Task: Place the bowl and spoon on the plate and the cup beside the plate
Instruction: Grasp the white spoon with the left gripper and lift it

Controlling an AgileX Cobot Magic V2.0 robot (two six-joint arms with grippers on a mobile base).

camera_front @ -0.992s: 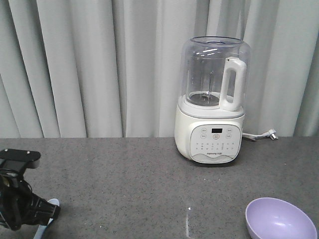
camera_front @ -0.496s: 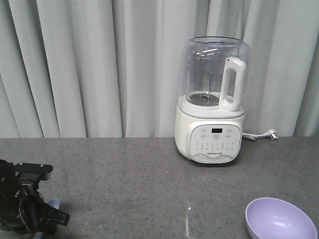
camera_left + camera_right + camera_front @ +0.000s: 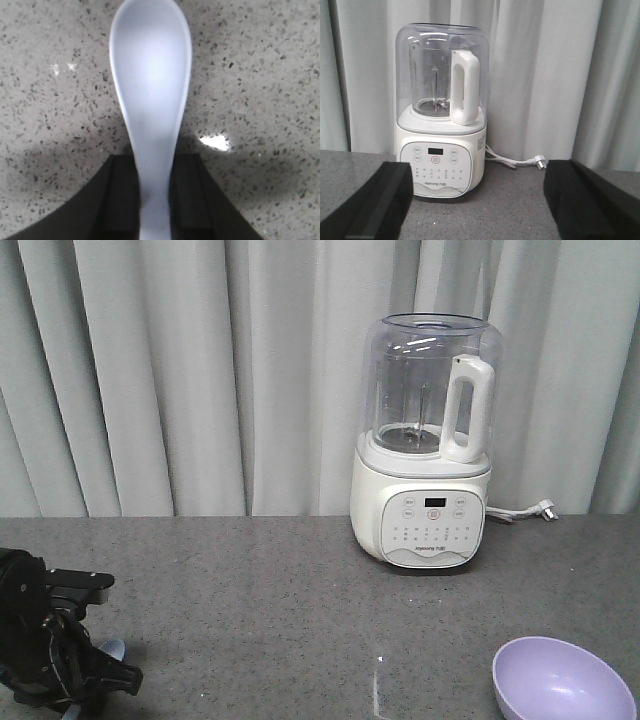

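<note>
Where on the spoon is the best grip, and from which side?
Grip the spoon by its handle, coming from above with fingers across its width: it is narrow and nearly straight-sided, while the scoop is wide and rounded. The left gripper sits so, jaws against both handle edges.

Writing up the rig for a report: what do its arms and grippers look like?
The left arm is matte black, with angular links and brackets. The left gripper has black, flat fingers; the right gripper has broad, blocky black fingers. No markings or cables show.
</note>
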